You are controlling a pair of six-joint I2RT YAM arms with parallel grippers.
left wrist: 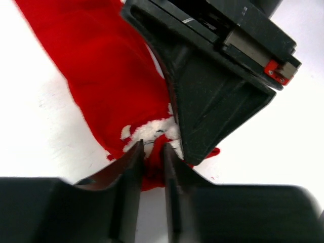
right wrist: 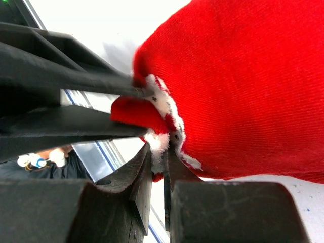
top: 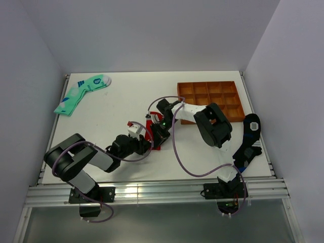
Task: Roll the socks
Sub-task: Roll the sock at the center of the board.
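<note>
A bright red sock lies on the white table, mostly hidden under both grippers in the top view. My left gripper is opening at the sock's near end, just below its white mark; red fabric is between the jaws. My right gripper is shut on the same end, gripping the white-marked edge of the sock. The two grippers meet tip to tip at mid-table, left and right. Only one red sock shows.
A mint-green sock lies at the far left corner. The brown compartment tray sits at the far right, with the right arm reaching across in front of it. A black patterned sock lies by the right edge.
</note>
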